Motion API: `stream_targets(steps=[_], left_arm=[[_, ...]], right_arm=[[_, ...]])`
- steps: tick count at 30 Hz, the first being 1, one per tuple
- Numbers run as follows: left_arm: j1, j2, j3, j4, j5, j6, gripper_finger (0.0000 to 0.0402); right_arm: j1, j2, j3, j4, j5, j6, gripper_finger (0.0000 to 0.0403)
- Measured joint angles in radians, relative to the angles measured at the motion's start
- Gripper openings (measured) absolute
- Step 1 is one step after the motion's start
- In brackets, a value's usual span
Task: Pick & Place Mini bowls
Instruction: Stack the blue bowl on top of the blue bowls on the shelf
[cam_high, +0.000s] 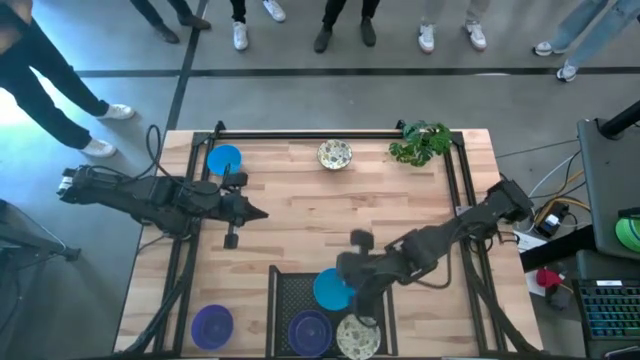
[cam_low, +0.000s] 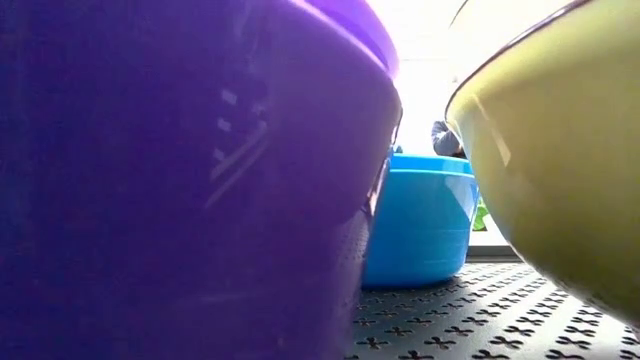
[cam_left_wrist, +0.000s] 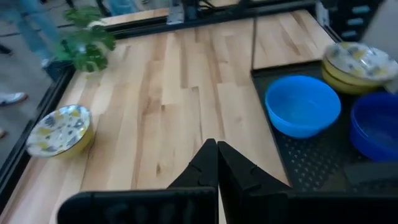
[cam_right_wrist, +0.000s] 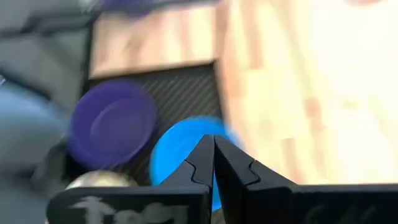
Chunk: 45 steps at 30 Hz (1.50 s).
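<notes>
Bowls first, high view: right claw (cam_high: 352, 268) clenched, empty, well above the blue bowl (cam_high: 332, 288) in the black mesh tray (cam_high: 290, 295); purple bowl (cam_high: 309, 329) and cream speckled bowl (cam_high: 358, 336) lie beyond it in the same tray. Right arm stretches diagonally in from the surface's right edge. Left claw (cam_high: 258, 213) clenched, empty, over bare surface (cam_high: 300, 225); a second blue bowl (cam_high: 224, 160) behind it, plant (cam_high: 420, 143) far across.

Low view: purple bowl and cream one crowd the lens, blue betw. them.

Left wrist: closed tips, tray bowls ahead.

Right wrist: closed tips over blue bowl, not gripping it.
</notes>
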Motion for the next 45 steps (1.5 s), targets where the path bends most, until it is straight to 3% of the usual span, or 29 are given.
stream_targets(steps=[4, 8, 12, 20, 25, 30, 38, 45], left_arm=[[0.002, -0.004, 0.039, -0.042, -0.065, -0.058, 0.0000], [0.003, -0.004, 0.078, -0.110, -0.160, -0.085, 0.0000], [0.013, -0.003, 0.120, -0.209, -0.278, -0.154, 0.0000], [0.120, -0.001, 0.149, -0.418, -0.397, -0.285, 0.0000], [0.276, 0.011, 0.148, -0.463, -0.399, -0.329, 0.0000], [0.469, 0.035, 0.148, -0.467, -0.393, -0.271, 0.0000], [0.750, 0.136, 0.148, -0.464, -0.171, -0.190, 0.0000], [0.866, 0.251, 0.147, -0.443, -0.122, -0.111, 0.0000]], right_arm=[[-0.031, -0.036, 0.000, 0.000, 0.156, 0.074, 0.0008], [-0.072, -0.061, 0.000, -0.001, 0.228, 0.112, 0.0008], [-0.119, -0.075, 0.000, -0.002, 0.271, 0.109, 0.0008], [-0.222, -0.078, -0.001, -0.006, 0.284, 0.086, 0.0008], [-0.265, -0.078, -0.001, -0.006, 0.284, 0.081, 0.0008], [-0.283, -0.078, -0.002, -0.005, 0.284, 0.074, 0.0008], [-0.282, -0.078, -0.002, -0.005, 0.283, 0.062, 0.0008], [-0.282, -0.078, -0.002, -0.005, 0.283, 0.060, 0.0008]])
